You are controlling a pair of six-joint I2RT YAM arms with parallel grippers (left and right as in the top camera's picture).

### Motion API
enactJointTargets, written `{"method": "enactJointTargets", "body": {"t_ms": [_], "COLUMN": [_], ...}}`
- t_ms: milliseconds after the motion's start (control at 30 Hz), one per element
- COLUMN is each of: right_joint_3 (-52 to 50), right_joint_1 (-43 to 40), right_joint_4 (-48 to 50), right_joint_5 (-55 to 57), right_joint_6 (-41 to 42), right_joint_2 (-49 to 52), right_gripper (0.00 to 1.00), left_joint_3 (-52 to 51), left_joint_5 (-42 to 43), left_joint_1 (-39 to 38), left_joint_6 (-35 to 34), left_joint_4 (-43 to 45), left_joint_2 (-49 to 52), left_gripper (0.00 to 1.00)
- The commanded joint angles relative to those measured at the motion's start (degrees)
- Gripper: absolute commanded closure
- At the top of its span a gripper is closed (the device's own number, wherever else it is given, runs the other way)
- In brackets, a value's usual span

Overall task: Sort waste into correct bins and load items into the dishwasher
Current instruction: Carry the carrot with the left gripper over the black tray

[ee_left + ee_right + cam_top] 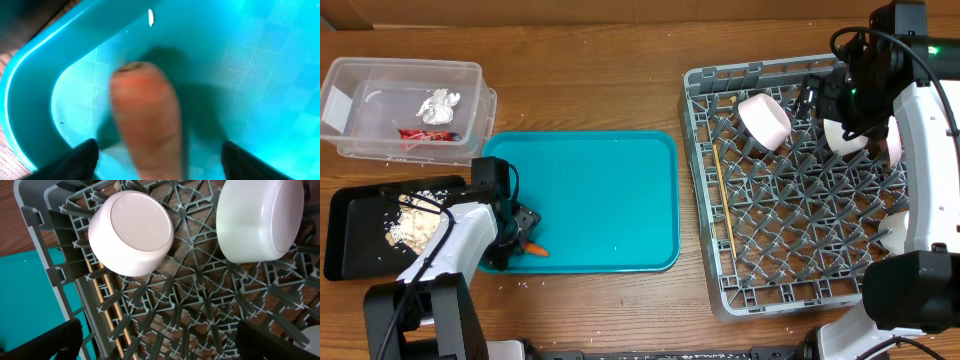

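An orange carrot piece (536, 250) lies in the front left corner of the teal tray (610, 190). My left gripper (523, 240) is open and low over it. In the left wrist view the carrot (147, 120) lies between the two spread fingers (160, 161), which do not touch it. My right gripper (828, 100) is open and empty above the grey dish rack (720, 290). Below it in the rack a pink bowl (131, 232) sits on its side and a white bowl (260, 220) leans beside it.
A wooden chopstick (723, 200) lies along the rack's left side. A clear bin (380, 75) with crumpled wrappers stands at the back left. A black bin (350, 215) with food scraps sits left of the tray.
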Motion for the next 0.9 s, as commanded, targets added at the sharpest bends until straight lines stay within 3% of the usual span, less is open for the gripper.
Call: {"method": "enactJointTargets", "body": {"t_ms": [0, 233, 533, 667, 867], "right_joint_3": [0.9, 0.9, 0.9, 0.9, 0.9], "right_joint_1": [-0.2, -0.2, -0.2, -0.2, -0.2], "right_joint_4": [0.1, 0.1, 0.0, 0.0, 0.0], "right_joint_5": [0.2, 0.6, 0.6, 0.6, 0.8], "right_joint_6": [-0.5, -0.5, -0.5, -0.5, -0.5], "right_joint_2": [-0.7, -0.7, -0.7, -0.7, -0.7], "right_gripper": [0.0, 0.0, 0.0, 0.0, 0.0], "left_joint_3": [-0.6, -0.6, -0.5, 0.8, 9.4], "left_joint_5": [-1.2, -1.2, -1.2, -1.0, -0.1], "left_joint_1": [0.5, 0.5, 0.5, 0.5, 0.5], "left_joint_6": [0.1, 2.2, 4.2, 5.0, 7.6], "left_joint_4": [0.3, 3.1, 5.1, 4.7, -2.9], "left_joint_2": [1.0, 1.0, 1.0, 1.0, 0.9], "left_gripper": [0.38, 0.65, 0.87, 0.95, 0.96]}}
